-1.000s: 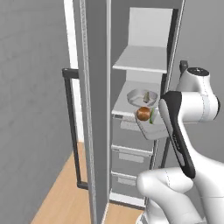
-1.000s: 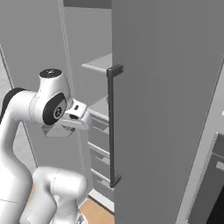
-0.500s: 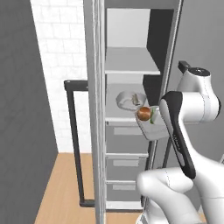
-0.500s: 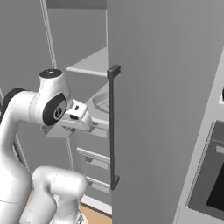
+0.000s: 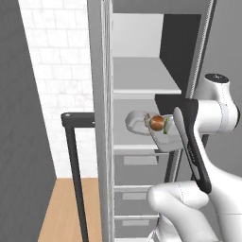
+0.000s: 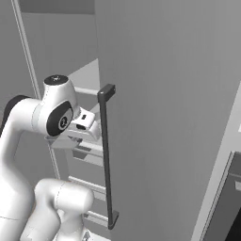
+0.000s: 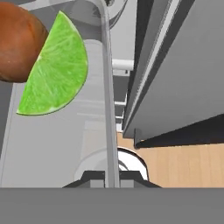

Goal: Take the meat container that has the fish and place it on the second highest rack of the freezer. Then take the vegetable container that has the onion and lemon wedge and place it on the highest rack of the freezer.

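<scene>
Beside the tall grey freezer's (image 5: 142, 85) open door, the jaws clench the clear tray's (image 7: 107, 109) rim, round brown onion (image 5: 157, 123) at 9 o'clock of the lime-green lemon wedge (image 7: 54, 72).

Arm raised, elbow bent; fingers (image 7: 93, 177) pinched together.

Counted: one onion (image 5: 156, 123), one lemon wedge (image 7: 54, 70) just beside it at three o'clock, both in one clear container (image 5: 166, 140). One freezer (image 5: 142, 71), with two open shelves (image 5: 144, 79) and three grey drawers (image 5: 142, 163) below. Two dark bar handles (image 5: 75, 170). One pale bowl-like dish (image 5: 137, 122) at nine o'clock of the onion.
</scene>
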